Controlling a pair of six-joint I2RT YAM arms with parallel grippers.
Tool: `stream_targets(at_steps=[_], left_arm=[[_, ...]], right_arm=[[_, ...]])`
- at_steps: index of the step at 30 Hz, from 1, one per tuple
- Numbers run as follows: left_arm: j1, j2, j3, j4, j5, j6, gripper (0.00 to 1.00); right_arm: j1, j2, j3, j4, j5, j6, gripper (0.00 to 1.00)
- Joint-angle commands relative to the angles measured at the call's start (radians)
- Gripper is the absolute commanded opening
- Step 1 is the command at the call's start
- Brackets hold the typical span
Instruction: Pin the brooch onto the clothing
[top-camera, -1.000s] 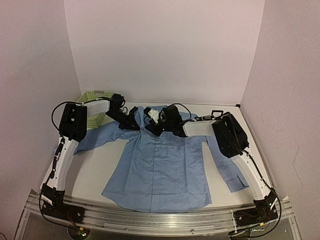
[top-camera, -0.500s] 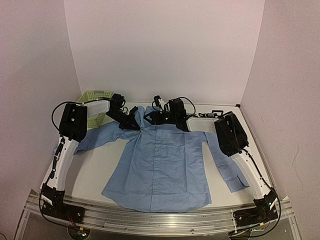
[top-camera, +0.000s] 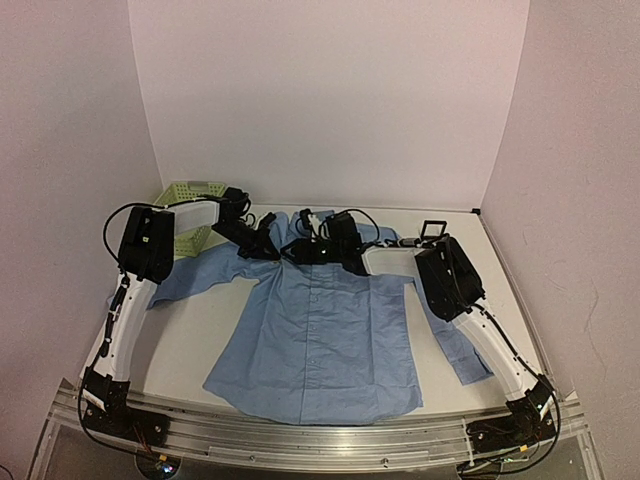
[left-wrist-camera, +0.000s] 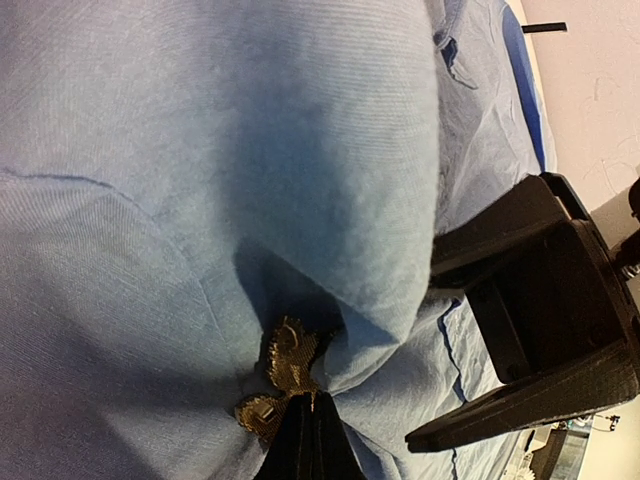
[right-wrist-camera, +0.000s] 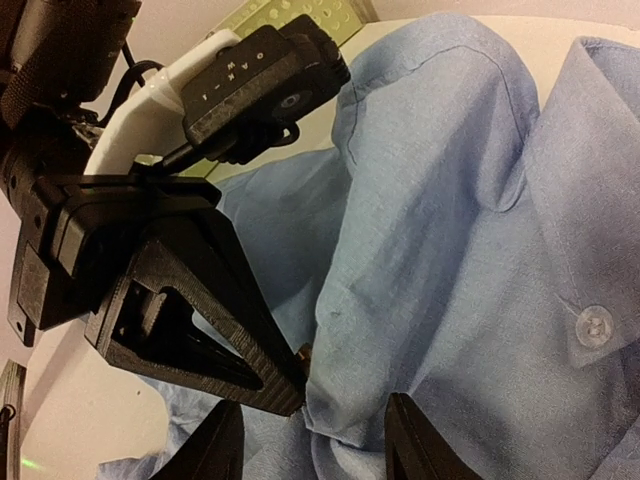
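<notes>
The light blue shirt (top-camera: 320, 340) lies flat on the table with its collar at the far side. My left gripper (left-wrist-camera: 308, 400) is shut on the brooch (left-wrist-camera: 288, 358), a small mesh ornament that looks brownish-gold in shadow, and presses it against a fold of the shirt beside the collar. Only a tiny orange bit of the brooch (right-wrist-camera: 303, 352) shows in the right wrist view. My right gripper (right-wrist-camera: 315, 405) is open, with its fingers on either side of a raised shirt fold, right next to the left gripper (top-camera: 262, 243).
A green mesh basket (top-camera: 190, 212) stands at the back left, behind the left arm. A small black-framed square box (top-camera: 432, 228) sits at the back right. A shirt sleeve (top-camera: 455, 345) lies under the right arm.
My right gripper has moved left along the collar, close up to the left gripper, and now straddles the shirt fold. The left arm has stayed in place.
</notes>
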Motion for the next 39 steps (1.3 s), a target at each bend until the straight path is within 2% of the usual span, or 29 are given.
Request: stream_targets(at_steps=[1, 7, 15, 21, 25, 31, 35, 39], left_arm=[[-0.003, -0.022, -0.024, 0.013, -0.049, 0.009, 0.00], [-0.003, -0.020, -0.025, 0.016, -0.050, 0.009, 0.00], [-0.003, -0.025, -0.033, 0.008, -0.046, 0.015, 0.00], [-0.003, -0.032, -0.048, 0.008, -0.043, 0.015, 0.00], [-0.003, -0.033, -0.053, 0.007, -0.043, 0.013, 0.00], [-0.003, -0.036, -0.067, 0.001, -0.044, 0.011, 0.00], [-0.003, -0.043, -0.079, -0.017, -0.040, 0.012, 0.00], [-0.003, -0.081, -0.156, -0.048, -0.026, 0.014, 0.00]], right_arm=[[0.010, 0.014, 0.054, -0.038, 0.023, 0.062, 0.42], [0.020, 0.062, 0.092, -0.059, -0.015, 0.282, 0.36], [0.038, 0.023, 0.027, -0.070, -0.032, 0.361, 0.37], [0.055, 0.057, 0.047, -0.087, -0.044, 0.441, 0.27], [0.069, 0.043, 0.009, -0.102, -0.012, 0.467, 0.25], [0.090, 0.024, -0.026, -0.157, 0.003, 0.468, 0.29], [0.107, 0.024, -0.030, -0.216, 0.017, 0.469, 0.27], [0.125, -0.037, -0.122, -0.244, 0.040, 0.455, 0.27]])
